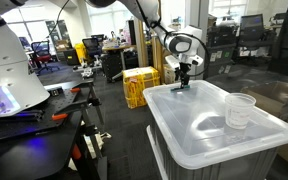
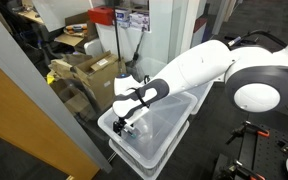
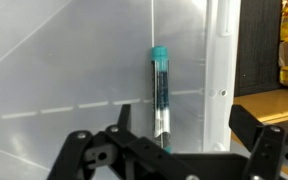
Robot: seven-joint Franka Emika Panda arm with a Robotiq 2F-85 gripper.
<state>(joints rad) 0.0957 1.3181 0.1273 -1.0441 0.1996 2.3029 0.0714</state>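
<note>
The teal-capped marker [image 3: 159, 95] lies flat on the bin lid [image 3: 64, 70] directly under the wide-open, empty end effector [image 3: 184, 120], long axis square to the fingers' closing line.

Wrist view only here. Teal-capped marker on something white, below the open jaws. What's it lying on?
Observer: The marker lies on a translucent bin lid, near one end.
Operator: Anything else on that lid?
Observer: A clear plastic cup, upright, toward the opposite end from the gripper.
Operator: Gripper down on it?
Observer: It hangs close over the lid in both exterior views; whether it touches, I cannot tell.
</note>
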